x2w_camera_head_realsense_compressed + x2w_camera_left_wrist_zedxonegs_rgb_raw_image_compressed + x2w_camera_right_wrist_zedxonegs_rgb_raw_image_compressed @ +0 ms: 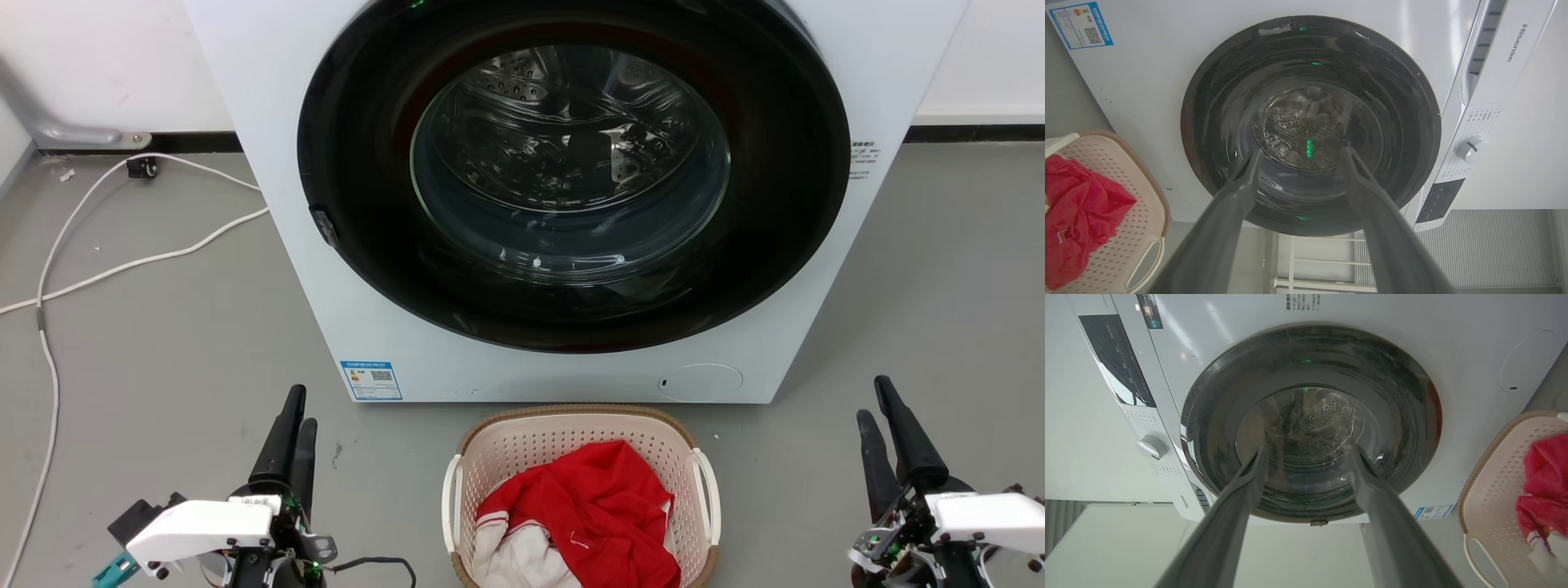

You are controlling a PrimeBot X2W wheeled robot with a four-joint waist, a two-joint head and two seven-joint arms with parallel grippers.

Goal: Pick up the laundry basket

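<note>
The laundry basket (571, 430), cream with perforated walls, a brown rim and white side handles, sits on the grey floor right in front of the washer, at the bottom centre of the head view. A red garment (604, 506) and some white cloth (506, 559) lie inside it. My left gripper (300, 408) hovers to the basket's left and my right gripper (873, 400) to its right, both apart from it. Both are open and hold nothing. The left wrist view has the basket (1137, 228) at its left edge, beside the left gripper (1302, 151). In the right wrist view, the basket (1494, 477) lies at the right edge, beside the right gripper (1308, 448).
A white front-loading washer (367, 343) with a shut dark round door (571, 180) stands just behind the basket. White cables (122, 265) trail over the floor at the left. Bare grey floor (939, 310) runs along both sides of the washer.
</note>
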